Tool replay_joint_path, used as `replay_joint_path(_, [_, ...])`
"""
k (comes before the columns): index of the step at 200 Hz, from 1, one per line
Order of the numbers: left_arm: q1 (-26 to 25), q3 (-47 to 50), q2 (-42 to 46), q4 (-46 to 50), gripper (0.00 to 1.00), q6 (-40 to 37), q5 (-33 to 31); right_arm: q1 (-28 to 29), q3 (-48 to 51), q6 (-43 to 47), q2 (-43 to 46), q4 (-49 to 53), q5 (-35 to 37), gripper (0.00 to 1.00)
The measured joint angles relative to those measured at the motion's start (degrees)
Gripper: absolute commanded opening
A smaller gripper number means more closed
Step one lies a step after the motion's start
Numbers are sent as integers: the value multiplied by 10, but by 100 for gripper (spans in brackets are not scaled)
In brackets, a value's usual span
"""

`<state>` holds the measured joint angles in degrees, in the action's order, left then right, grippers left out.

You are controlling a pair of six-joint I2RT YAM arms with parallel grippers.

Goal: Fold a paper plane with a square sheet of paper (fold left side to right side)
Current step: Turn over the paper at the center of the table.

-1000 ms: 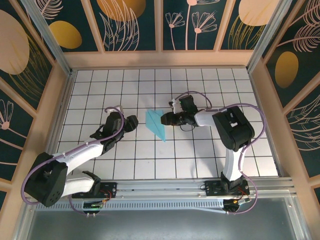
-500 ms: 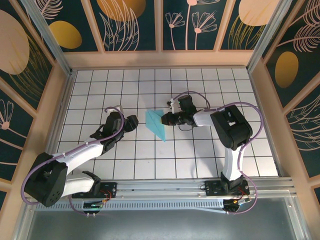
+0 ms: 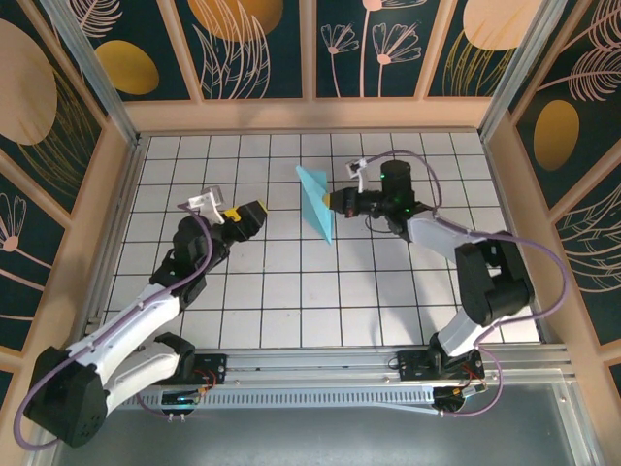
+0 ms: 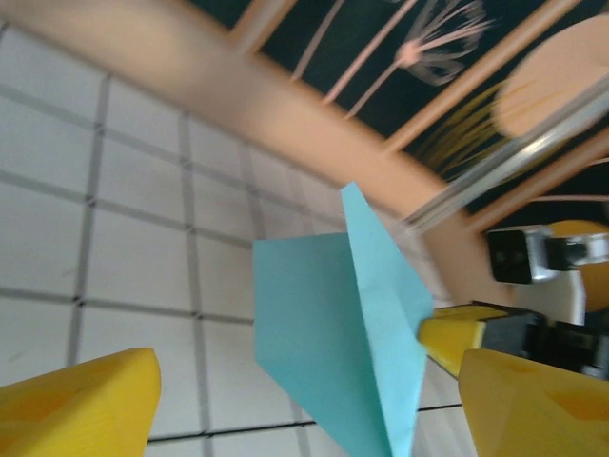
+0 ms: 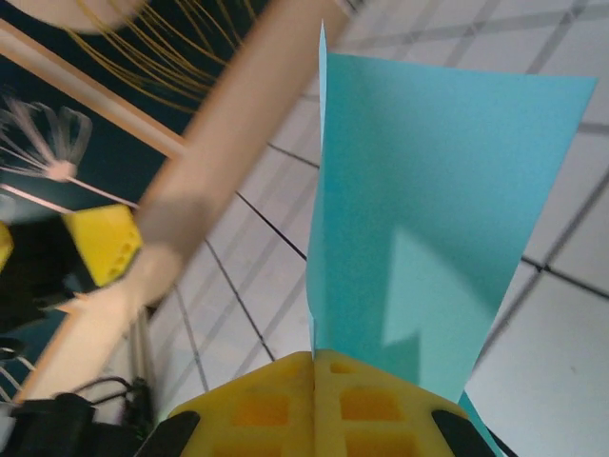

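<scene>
White grid table (image 3: 291, 291), wooden rim (image 3: 310, 115), floral walls (image 3: 252, 58) — paper plane (image 3: 316, 200).

The place was a robot test cell in a lab, not a lived-in room. The desk (image 3: 291, 291) was a flat surface of white tiles, ruled into an even grid by dark lines. Pale wooden framing (image 3: 310, 115) and aluminium posts (image 3: 92, 73) boxed it in on three sides. Printed panels (image 3: 262, 49) of dark teal, with gold discs and line-drawn leaves and flowers, stood as its walls. A left arm (image 3: 146, 311) and a right arm (image 3: 485, 282), both black and white, were bolted to an aluminium rail (image 3: 310, 364) at the near edge. Purple cables (image 3: 562, 280) looped along them.
</scene>
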<state>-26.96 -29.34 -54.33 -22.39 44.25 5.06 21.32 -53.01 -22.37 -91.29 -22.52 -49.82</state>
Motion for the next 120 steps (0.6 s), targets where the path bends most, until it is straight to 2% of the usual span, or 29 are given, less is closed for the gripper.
replay_joint_path(32, [1,-8,12,-70,69,2,102,-25,4,-68,42,-93,-78,0])
replay_joint_path(70, [1,-47,-36,-132,59,15,216,-25,17,-187,50,-238,-146,0])
replay_joint_path(120, [-8,-84,-103,-164,53,21,278,-7,30,-286,46,-351,-175,0])
